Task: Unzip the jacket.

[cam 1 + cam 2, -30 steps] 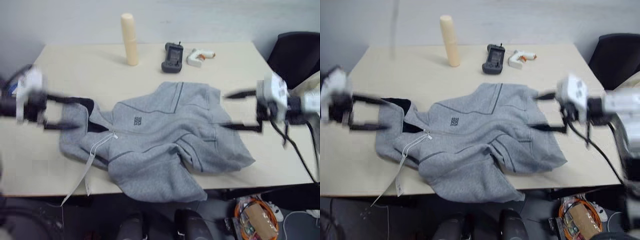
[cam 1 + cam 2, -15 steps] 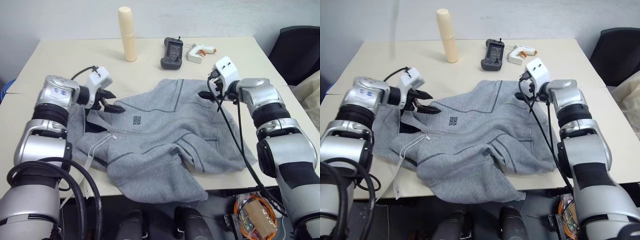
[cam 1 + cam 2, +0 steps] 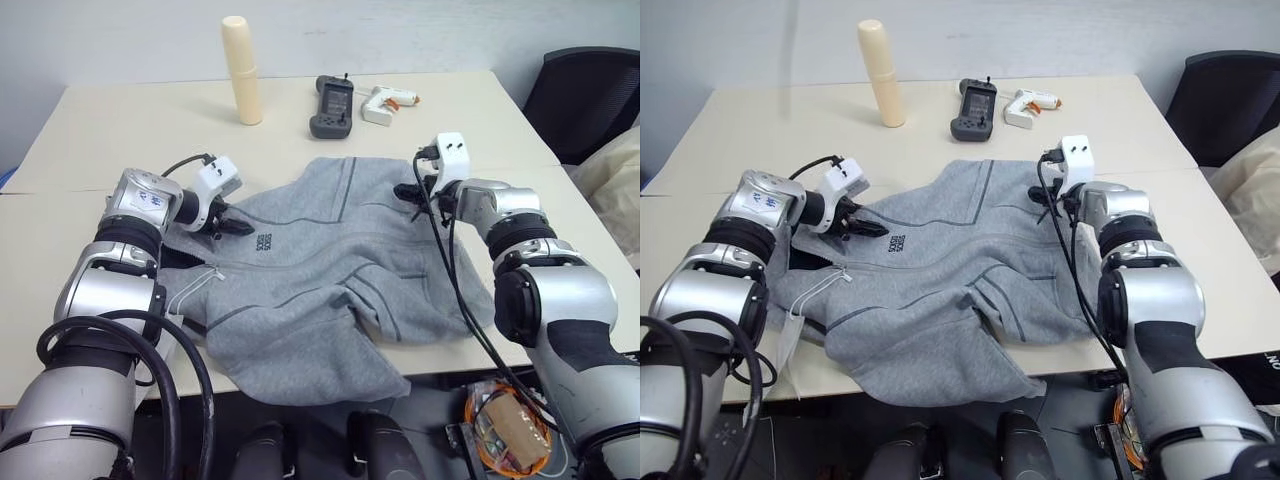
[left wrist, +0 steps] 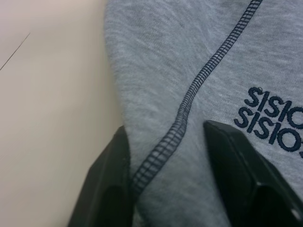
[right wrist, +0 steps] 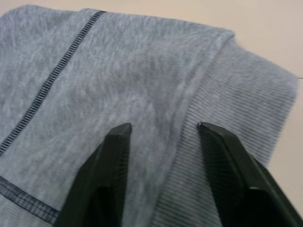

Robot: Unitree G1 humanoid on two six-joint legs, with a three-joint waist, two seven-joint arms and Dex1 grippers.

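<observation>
Soft grey fleece, the jacket (image 3: 320,275) lay rumpled on the table (image 3: 110,140). Our left gripper (image 4: 170,156) and right gripper (image 5: 163,142) straddled cloth, fingers partly spread; we judged it limp, best pinched near the zip.

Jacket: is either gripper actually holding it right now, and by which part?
Not clearly gripped. The left gripper straddles a fold of the jacket at the dark seam beside the chest logo; the right gripper straddles fabric by the ribbed hem.
</observation>
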